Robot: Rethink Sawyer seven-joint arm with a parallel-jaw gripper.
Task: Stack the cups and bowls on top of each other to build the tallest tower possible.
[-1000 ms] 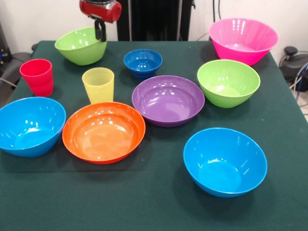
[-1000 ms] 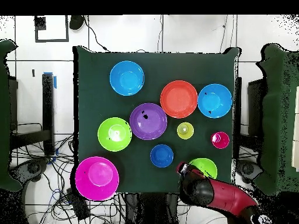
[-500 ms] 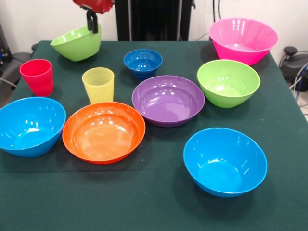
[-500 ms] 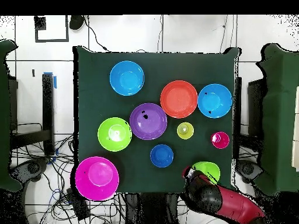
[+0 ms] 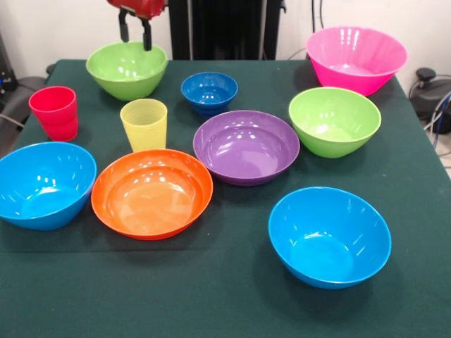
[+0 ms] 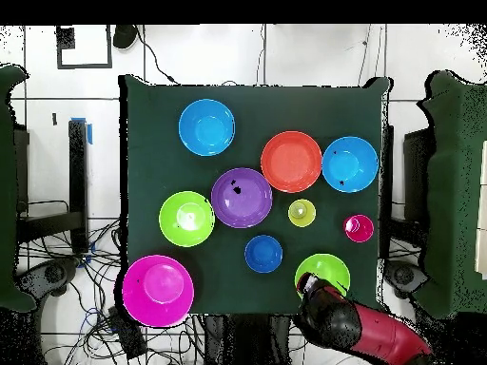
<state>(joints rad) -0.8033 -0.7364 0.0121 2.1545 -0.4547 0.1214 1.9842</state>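
Front and overhead views. The hand point(image 5: 134, 32) hangs with its fingers parted just above the far rim of a lime green bowl point(image 5: 127, 69), gripping nothing. Half a second earlier that bowl was tilted and lifted by its rim; it now sits level on the worktop point(image 5: 225, 296), close to where it first stood, so the grasp appears to have slipped or been let go. No tower exists yet: every piece stands alone. The small dark blue bowl point(image 5: 209, 91) lies just beside the released bowl, with the purple bowl point(image 5: 246, 146), second lime green bowl point(image 5: 335, 120) and big pink bowl point(image 5: 356, 58) further along. The orange bowl point(image 5: 151, 192), two light blue bowls point(image 5: 44, 184) point(image 5: 329, 236), yellow cup point(image 5: 144, 124) and red cup point(image 5: 55, 113) are untouched. In all likelihood, the lift must be repeated.
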